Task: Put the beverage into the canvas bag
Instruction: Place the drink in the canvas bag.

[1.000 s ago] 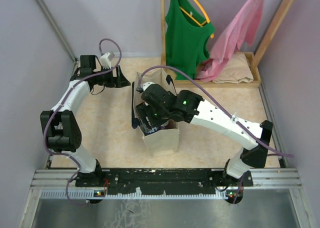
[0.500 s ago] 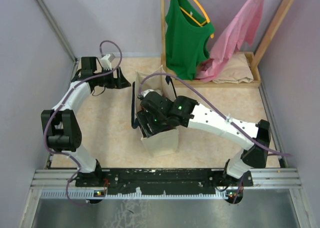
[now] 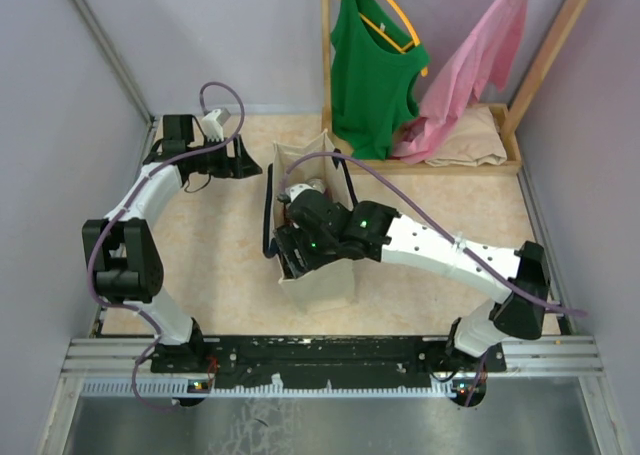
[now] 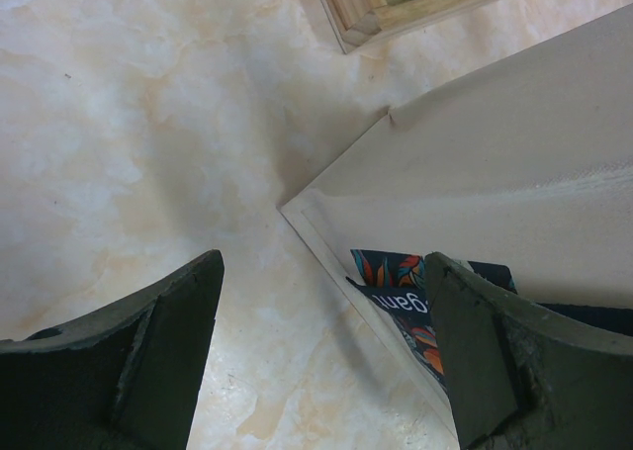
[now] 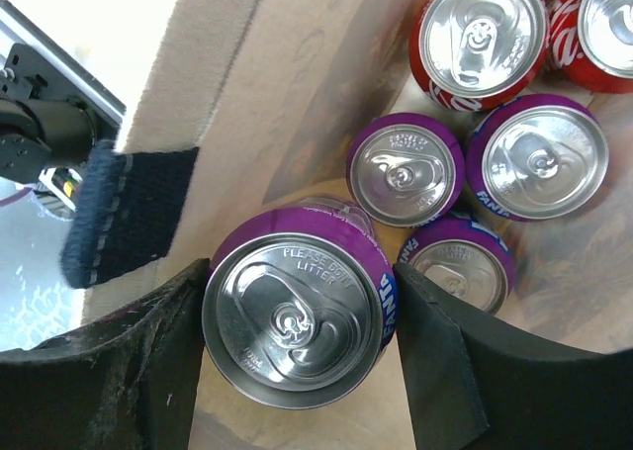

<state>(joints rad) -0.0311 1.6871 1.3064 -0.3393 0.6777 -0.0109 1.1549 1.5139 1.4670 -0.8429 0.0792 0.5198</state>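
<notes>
Inside the bag [image 5: 297, 94], my right gripper [image 5: 297, 363] was clamped on the beverage can [image 5: 297, 316], a purple can seen top-on. One dark finger [image 5: 129, 371] pressed against its left side and the other against its right. That can sat nearer the wrist camera than the rest, close to the bag's cloth wall and beside a navy handle [image 5: 124, 213]. Lower down, on the bag floor, stood three more purple cans [image 5: 404, 170] and two red cans [image 5: 479, 37], all upright and packed together. From overhead, the bag stood upright mid-table, and my right arm [image 3: 440, 250] reached in from the near right corner, its wrist dipped through the bag's mouth. My left gripper [image 4: 316, 356] was spread wide and held nothing. It hovered over the pale marbled table [image 4: 119, 124], just beside a corner of the bag, where a dark leaf-patterned patch [image 4: 401, 292] with lettering showed at the bag's edge. Behind the bag stood a wooden rack [image 3: 325, 75] with a green top [image 3: 370, 65] and a pink garment [image 3: 470, 65] on hangers, and a folded beige cloth [image 3: 470, 140] on its base.
</notes>
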